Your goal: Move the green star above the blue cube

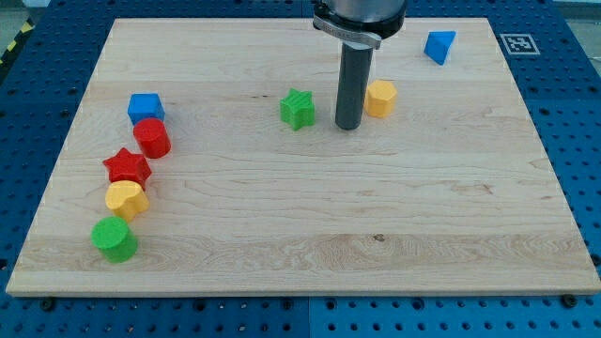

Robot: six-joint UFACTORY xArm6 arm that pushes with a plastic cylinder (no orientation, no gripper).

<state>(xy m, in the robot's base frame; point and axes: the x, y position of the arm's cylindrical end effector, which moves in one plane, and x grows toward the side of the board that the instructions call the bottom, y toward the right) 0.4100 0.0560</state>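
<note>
The green star (298, 109) lies on the wooden board (300, 216) a little above the middle. The blue cube (145, 106) sits at the view's left, far from the star. My tip (347, 126) rests on the board just to the right of the green star, with a small gap between them, and just left of a yellow hexagonal block (379, 98).
Below the blue cube runs a column: a red cylinder (151, 138), a red star (127, 168), a yellow heart-shaped block (126, 199) and a green cylinder (115, 238). A blue triangular block (439, 46) lies at the view's top right.
</note>
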